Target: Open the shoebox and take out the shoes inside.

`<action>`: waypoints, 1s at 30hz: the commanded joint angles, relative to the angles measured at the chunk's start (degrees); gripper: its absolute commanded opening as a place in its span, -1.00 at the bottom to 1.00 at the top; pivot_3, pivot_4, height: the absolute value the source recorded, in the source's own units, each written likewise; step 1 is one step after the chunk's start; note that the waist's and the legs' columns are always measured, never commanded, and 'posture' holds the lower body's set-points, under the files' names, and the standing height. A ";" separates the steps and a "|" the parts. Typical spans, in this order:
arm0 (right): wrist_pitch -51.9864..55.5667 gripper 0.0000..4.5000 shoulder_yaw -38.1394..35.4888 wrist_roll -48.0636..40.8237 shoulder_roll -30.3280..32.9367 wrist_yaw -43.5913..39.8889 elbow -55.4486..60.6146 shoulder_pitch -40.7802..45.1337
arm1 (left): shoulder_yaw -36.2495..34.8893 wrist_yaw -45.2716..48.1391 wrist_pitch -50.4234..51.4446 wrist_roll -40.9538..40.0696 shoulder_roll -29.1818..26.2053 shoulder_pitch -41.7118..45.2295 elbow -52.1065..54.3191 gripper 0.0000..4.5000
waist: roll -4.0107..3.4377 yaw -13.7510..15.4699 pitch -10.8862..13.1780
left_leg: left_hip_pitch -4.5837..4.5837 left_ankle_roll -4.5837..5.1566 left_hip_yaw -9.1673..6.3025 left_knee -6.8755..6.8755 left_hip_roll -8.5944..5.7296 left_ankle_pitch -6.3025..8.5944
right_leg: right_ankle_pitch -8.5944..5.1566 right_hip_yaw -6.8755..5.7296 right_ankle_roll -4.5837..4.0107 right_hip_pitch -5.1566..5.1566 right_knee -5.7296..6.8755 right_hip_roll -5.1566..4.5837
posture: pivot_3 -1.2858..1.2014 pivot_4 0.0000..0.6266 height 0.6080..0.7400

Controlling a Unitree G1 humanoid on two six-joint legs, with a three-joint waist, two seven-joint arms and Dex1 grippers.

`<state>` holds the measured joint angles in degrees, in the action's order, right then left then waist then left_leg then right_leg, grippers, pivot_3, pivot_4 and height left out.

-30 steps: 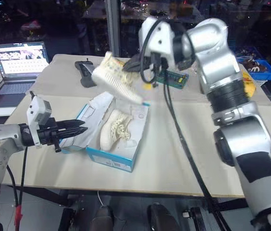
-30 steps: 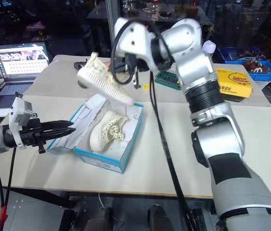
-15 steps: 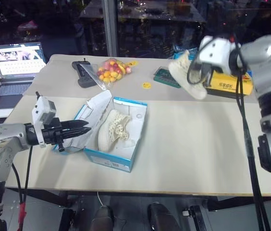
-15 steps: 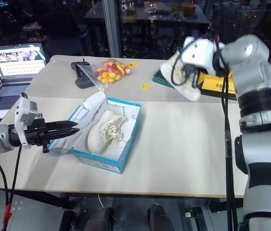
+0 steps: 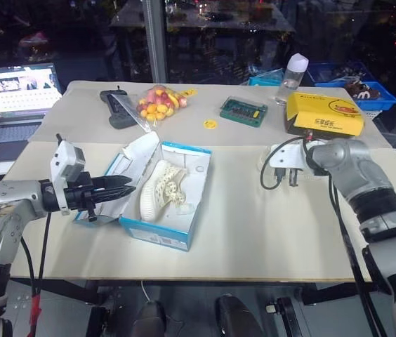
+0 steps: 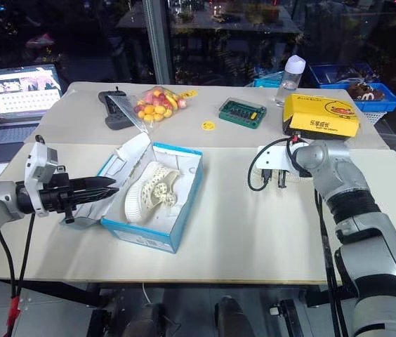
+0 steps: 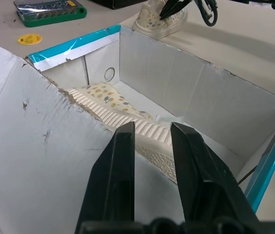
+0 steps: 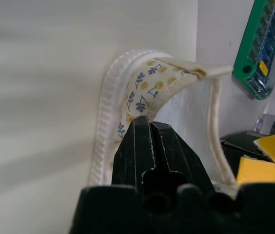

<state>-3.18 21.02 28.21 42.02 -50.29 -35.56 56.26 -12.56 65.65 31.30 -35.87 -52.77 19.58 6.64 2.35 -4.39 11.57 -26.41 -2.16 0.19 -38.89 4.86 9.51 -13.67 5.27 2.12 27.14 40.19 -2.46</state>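
Note:
The blue shoebox (image 5: 157, 237) stands open on the table, its white lid (image 5: 136, 152) tilted back to the left. One cream perforated shoe (image 5: 160, 189) lies inside it. My left gripper (image 7: 152, 126) reaches in over the lid's torn edge. Its fingers (image 7: 120, 165) stand a little apart, and I see nothing gripped between them. The other shoe (image 7: 158, 22) is down on the tabletop to the right of the box. My right gripper (image 8: 145, 124) is shut on the collar of that shoe (image 8: 127, 92).
Along the back of the table are a yellow box (image 5: 324, 116), a green case (image 5: 243, 111), a bag of fruit (image 5: 157, 104), a black device (image 5: 117, 109) and a bottle (image 5: 293, 70). A laptop (image 5: 19, 84) sits far left and a blue bin (image 5: 356, 84) far right.
My right arm has swung the shoe from above the box to the right and down to the tabletop. The left gripper has stayed at the lid.

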 commanded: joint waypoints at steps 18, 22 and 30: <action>30.45 -0.03 -10.00 -28.77 -12.39 -14.77 38.26 5.50 | -1.20 -0.96 -0.84 -0.21 0.60 0.46 1.28 -0.46 | -0.01 -1.08 0.02 | 0.10 0.00 -0.06 0.08 0.07 0.00 | 0.12 0.00 0.26 0.00 0.16 0.10 | 0.03 -0.52 -0.02; 36.97 -0.03 -6.97 -31.03 -18.54 -11.90 39.55 2.43 | -1.14 -1.18 -0.87 -0.14 0.86 0.57 1.32 -0.46 | 0.04 -0.12 -0.01 | 0.04 0.01 -0.17 0.04 0.06 0.00 | 0.07 -0.12 0.21 -0.08 0.17 0.11 | 0.03 -0.52 -0.02; 46.82 0.87 -5.09 -35.53 -20.84 -11.10 39.73 -1.47 | -2.50 -1.06 -0.94 -0.37 0.21 -0.79 1.62 -0.46 | 0.04 1.42 -0.01 | -0.06 -0.01 -0.14 -0.02 0.04 -0.01 | -0.01 -0.12 0.05 -0.09 0.02 0.06 | 0.03 -0.52 -0.02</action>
<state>42.22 15.95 -5.10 20.94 -60.53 1.31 54.54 -12.74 64.47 31.28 -35.90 -51.78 18.87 6.90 2.39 -2.97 11.56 -26.46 -2.17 0.05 -38.90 4.90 9.50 -13.67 5.14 2.18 27.06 40.21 -2.40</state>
